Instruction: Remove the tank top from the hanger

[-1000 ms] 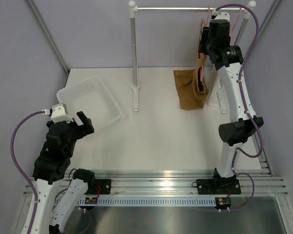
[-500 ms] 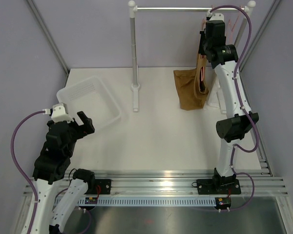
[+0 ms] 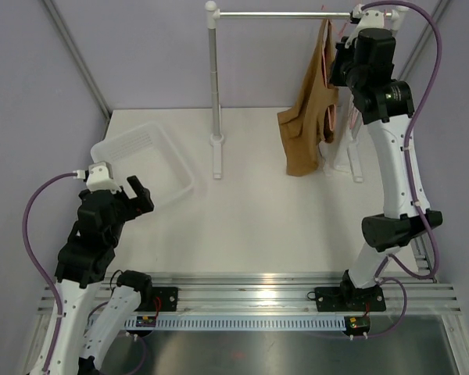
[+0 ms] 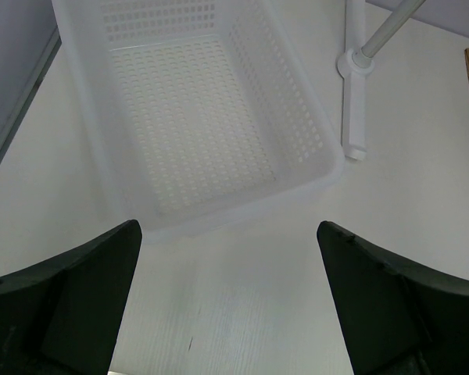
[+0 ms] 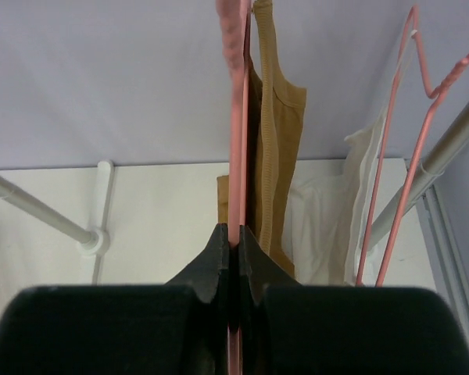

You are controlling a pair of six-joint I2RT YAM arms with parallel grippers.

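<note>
The tan-brown tank top (image 3: 307, 109) hangs from the pink hanger (image 5: 236, 117) at the right end of the rail, with its hem resting on the table. In the right wrist view the tank top (image 5: 277, 148) drapes just right of the hanger wire. My right gripper (image 5: 234, 234) is shut on that wire, held high beside the garment (image 3: 338, 66). My left gripper (image 3: 134, 195) hovers well above the table at the near left, open with nothing between its fingers (image 4: 228, 226).
A white perforated basket (image 3: 180, 168) sits at the left, just ahead of the left gripper (image 4: 313, 168). The metal rail (image 3: 281, 14) on its post (image 3: 213, 86) spans the back. A second pink hanger (image 5: 391, 156) with a white garment (image 5: 336, 226) hangs at the far right.
My right gripper has closed on the pink hanger wire and the arm has risen and shifted right, pulling the tank top up and straighter. The left arm barely moved.
</note>
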